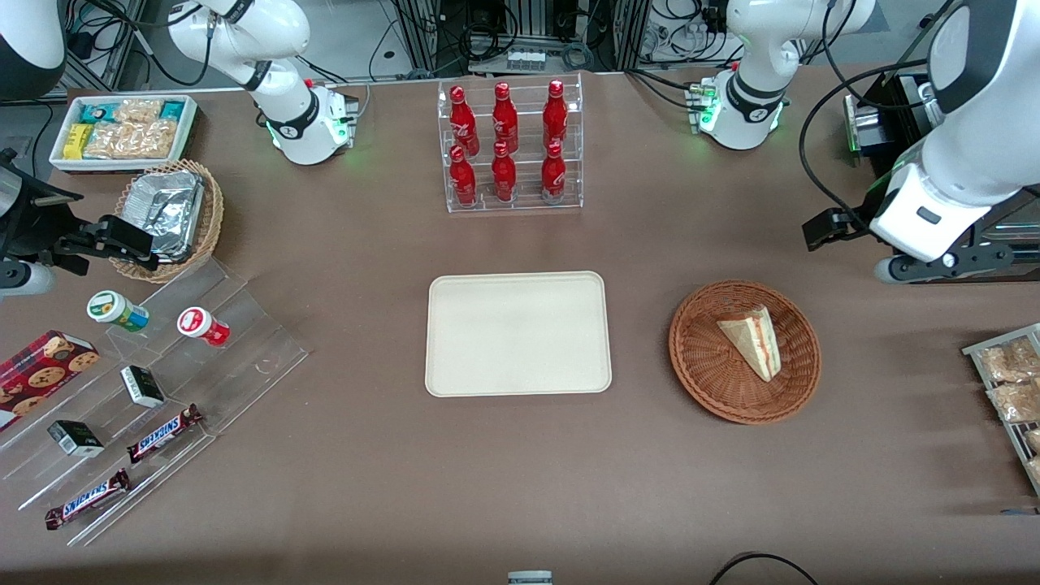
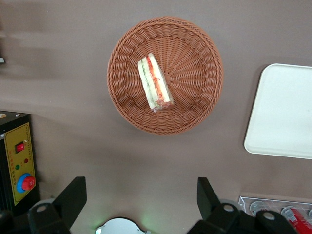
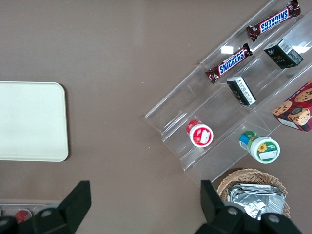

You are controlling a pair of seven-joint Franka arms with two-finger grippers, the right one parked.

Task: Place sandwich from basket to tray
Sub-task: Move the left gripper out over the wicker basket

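where the brown bench (image 1: pixel 520 487) carries the stock, the count runs: one sandwich (image 1: pixel 753 340), a pale wedge with its red, pink and green filling edge showing, lying in one round reddish-brown basket (image 1: pixel 703 357) toward the working arm's end; one cream tray (image 1: pixel 517 333), bare, at the middle of the bench, well apart from the basket; one clear rack (image 1: pixel 512 146) holding six red bottles (image 1: pixel 504 172) in two rows of three, farther from the front camera than the tray. toward the parked arm's end: one clear stepped stand (image 1: pixel 236 341) with two snickers bars (image 1: pixel 165 433), two round tubs (image 1: pixel 118 311) and two small dark boxes (image 1: pixel 142 386); one cookie box (image 1: pixel 41 370); one tan wicker basket (image 1: pixel 207 231) of foil containers; one white bin (image 1: pixel 122 130) of snack packets. one pincer (image 2: pixel 141 195), the left arm's, hangs high above the bench beside the basket, touching nothing, its two fingers (image 2: pixel 73 195) spread wide and holding nothing.
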